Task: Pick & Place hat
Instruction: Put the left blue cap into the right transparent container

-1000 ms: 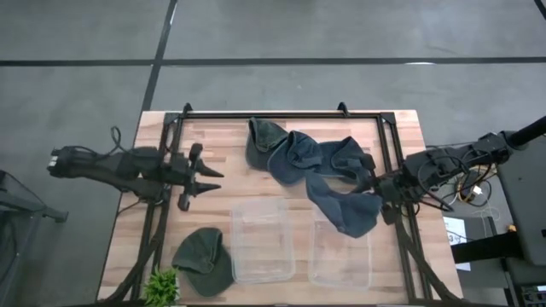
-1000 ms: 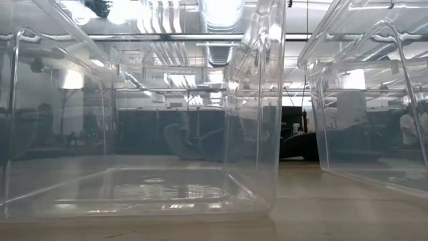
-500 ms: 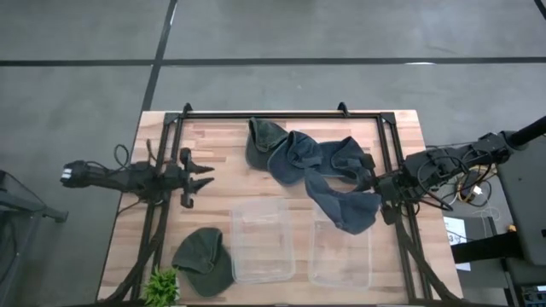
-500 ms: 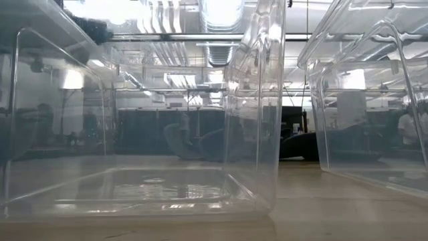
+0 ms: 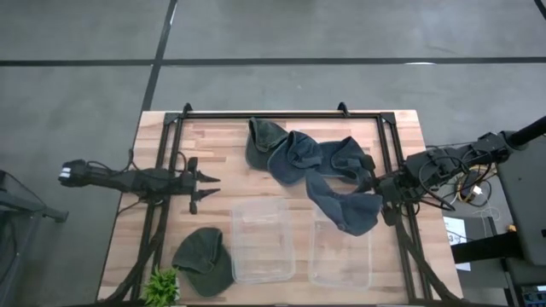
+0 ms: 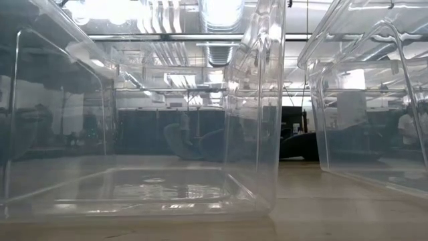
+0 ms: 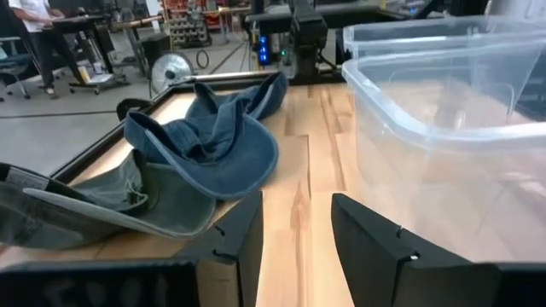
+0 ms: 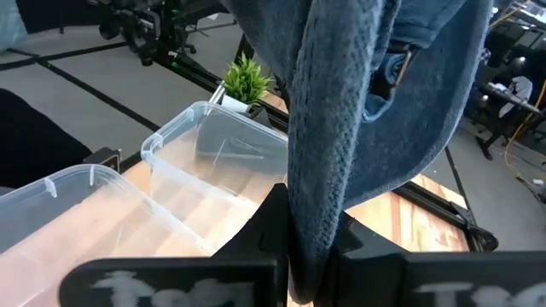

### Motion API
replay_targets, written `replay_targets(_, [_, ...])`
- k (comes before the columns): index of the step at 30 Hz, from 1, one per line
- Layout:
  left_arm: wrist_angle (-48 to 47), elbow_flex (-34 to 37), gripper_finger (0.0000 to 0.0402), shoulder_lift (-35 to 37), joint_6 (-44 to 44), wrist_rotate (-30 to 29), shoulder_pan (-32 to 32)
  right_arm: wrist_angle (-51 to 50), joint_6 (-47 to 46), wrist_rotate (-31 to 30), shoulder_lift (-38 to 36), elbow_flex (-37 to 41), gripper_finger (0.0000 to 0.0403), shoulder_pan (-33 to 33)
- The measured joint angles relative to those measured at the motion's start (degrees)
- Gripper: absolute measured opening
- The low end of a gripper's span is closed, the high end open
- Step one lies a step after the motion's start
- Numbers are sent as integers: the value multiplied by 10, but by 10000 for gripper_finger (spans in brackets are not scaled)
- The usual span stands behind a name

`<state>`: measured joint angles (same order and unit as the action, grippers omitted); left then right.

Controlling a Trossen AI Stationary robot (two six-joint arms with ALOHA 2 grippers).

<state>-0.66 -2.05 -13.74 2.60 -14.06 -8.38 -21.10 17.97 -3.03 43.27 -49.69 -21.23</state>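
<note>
- While the right pincer is staying clamped on a blue hat, the cloth is hanging from it just above the far edge of the right clear bin.
- Ahead of the left pincer, whose fingers are standing apart and gripping nothing, a pile of hats is lying on the bench.
- Beside that pincer, toward the near edge, a green hat is resting next to the left clear bin and a small plant.

hats behind two bins | lone hat left of bins
</note>
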Motion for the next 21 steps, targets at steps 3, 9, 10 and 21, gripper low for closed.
replay_targets(3, [1,1,133,-1,-1,0,0,4,15,-1,0,0,11,-2])
replay_targets(9, [0,1,133,-1,-1,0,0,-8,49,-2,1,-8,11,-3])
replay_targets(10, [0,1,133,-1,-1,0,0,-23,58,-2,1,-12,11,-5])
replay_targets(21, [-1,2,133,-1,0,0,0,-166,23,-18,33,-34,11,-92])
